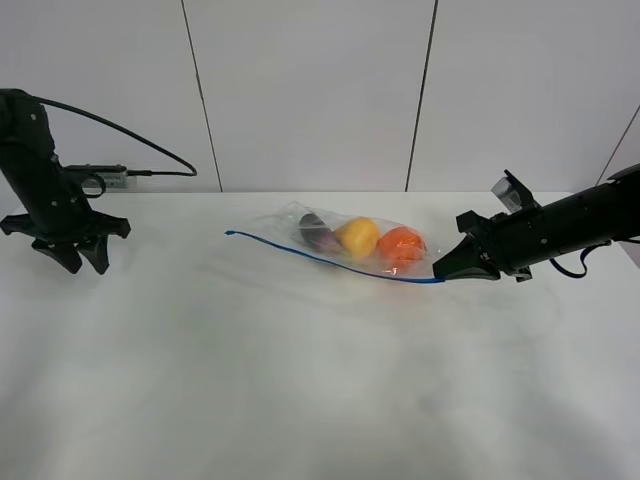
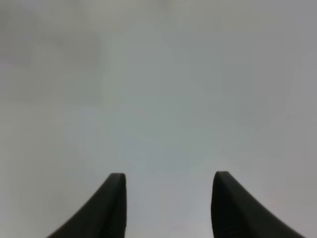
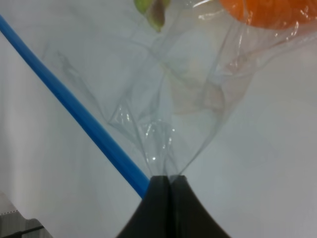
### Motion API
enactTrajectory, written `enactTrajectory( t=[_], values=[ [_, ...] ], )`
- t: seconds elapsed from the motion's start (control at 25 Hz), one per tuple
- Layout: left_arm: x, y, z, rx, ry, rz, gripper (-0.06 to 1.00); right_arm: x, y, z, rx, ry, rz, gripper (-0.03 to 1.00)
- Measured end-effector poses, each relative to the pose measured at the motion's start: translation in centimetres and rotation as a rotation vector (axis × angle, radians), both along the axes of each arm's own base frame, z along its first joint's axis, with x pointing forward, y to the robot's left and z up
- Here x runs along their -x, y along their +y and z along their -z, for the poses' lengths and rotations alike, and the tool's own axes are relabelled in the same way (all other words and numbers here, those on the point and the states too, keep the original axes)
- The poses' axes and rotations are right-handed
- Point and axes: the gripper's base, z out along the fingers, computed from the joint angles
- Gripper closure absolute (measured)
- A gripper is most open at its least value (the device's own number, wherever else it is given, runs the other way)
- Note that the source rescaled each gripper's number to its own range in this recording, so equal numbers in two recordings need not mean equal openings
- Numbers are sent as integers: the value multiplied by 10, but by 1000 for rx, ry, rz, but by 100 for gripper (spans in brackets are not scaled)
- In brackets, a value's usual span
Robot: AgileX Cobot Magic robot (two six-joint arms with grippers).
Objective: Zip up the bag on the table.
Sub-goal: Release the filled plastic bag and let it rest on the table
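White table spreads below pale wall panels. Toward its far middle lies the bag, clear and crinkled, with an eggplant, a pear and an orange inside. Its blue zipper strip runs along the near edge. The right gripper pinches the bag's corner at the strip's right end. The left gripper stands well apart at the left, fingers spread, empty.
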Motion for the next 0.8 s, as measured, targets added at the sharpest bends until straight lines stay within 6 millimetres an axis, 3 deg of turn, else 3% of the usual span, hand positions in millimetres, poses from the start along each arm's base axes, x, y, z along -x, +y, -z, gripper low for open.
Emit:
enactTrajectory(
  t=[0.44,0.64,0.8],
  values=[
    [18,-1,-57,-13,-108,9,35,0,0,0,4,2,-1,97],
    [46,-4,-88,-21,-172,9,35,0,0,0,4,3,0,97],
    [74,-9,-125,-14,-320,1,35,0,0,0,4,3,0,97]
  ],
)
